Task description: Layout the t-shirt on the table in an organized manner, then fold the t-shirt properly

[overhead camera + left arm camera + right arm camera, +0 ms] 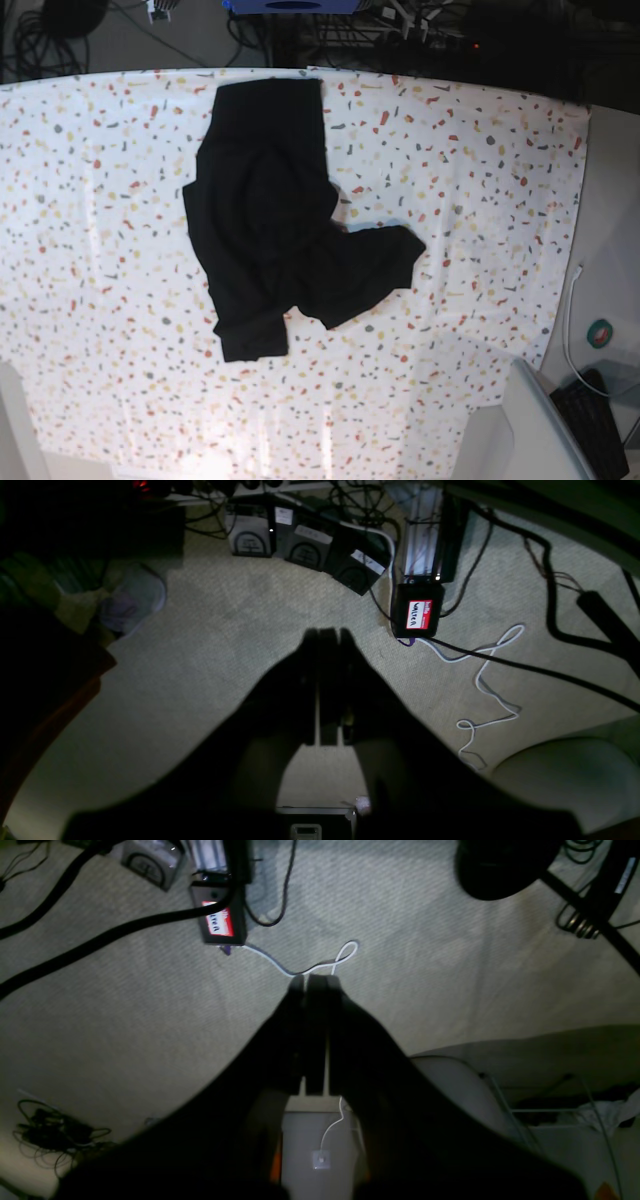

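On table (480, 150), rumpled t-shirt (275, 220), collar print hidden.

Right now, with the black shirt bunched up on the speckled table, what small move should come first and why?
Probably bring one arm over the plain black soft-cloth t-shirt and open its fingers. Both wrist views show shut fingers above carpet, away from the white flecked table, while the shirt lies crumpled, one part jutting sideways.

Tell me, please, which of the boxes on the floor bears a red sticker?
The small black box rightmost in the left wrist view; the three boxes left of it carry only white labels.
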Controlling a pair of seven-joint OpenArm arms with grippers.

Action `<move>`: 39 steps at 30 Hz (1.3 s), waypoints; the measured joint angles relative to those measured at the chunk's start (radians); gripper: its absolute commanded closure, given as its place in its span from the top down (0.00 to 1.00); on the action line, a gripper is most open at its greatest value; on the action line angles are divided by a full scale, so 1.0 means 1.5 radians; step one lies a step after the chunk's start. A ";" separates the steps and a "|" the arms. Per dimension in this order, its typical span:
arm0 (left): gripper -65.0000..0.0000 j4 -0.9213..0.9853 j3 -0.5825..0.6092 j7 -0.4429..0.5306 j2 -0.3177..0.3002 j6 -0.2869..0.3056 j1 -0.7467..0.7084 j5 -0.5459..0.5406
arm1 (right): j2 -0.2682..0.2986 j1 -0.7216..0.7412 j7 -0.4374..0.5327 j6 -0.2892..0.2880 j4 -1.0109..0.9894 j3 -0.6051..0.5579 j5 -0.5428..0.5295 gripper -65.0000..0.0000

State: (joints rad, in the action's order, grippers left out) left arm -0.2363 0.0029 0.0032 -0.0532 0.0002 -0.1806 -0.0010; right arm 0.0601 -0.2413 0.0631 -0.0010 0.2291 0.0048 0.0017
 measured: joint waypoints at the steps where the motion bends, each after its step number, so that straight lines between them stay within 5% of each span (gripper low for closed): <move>1: 0.00 0.000 0.001 0.000 -0.002 0.006 0.000 0.000 | 0.001 0.001 0.000 0.000 0.000 0.000 0.000 0.00; 9: 0.00 -0.074 0.000 0.024 -0.033 0.005 -0.063 -0.003 | 0.009 -0.021 0.007 -0.007 0.026 0.004 -0.001 0.00; 14: 0.00 -0.236 -0.006 0.048 -0.076 0.000 -0.207 -0.002 | 0.018 -0.175 -0.007 -0.005 0.212 0.128 0.000 0.00; 20: 0.00 -0.428 -0.006 0.057 -0.095 0.005 -0.332 -0.008 | -0.011 -0.301 -0.050 -0.008 0.418 0.168 -0.002 0.00; 26: 0.00 -0.681 -0.007 0.047 -0.178 -0.001 -0.481 -0.199 | -0.065 -0.392 -0.063 -0.009 0.641 0.244 0.002 0.00; 31: 0.00 -0.888 -0.010 0.053 -0.231 -0.003 -0.555 -0.245 | -0.091 -0.414 -0.065 -0.005 0.792 0.284 0.002 0.00; 39: 0.00 -1.017 -0.145 0.035 -0.175 -0.002 -0.540 -0.246 | -0.077 -0.334 -0.211 -0.007 0.968 0.285 0.000 0.00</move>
State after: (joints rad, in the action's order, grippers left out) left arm -1.7615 -0.2150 0.0559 -0.3153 -0.0025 -0.9913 -0.3695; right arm -0.0555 -0.7422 -0.2531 -0.0113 1.6810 0.4320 0.0013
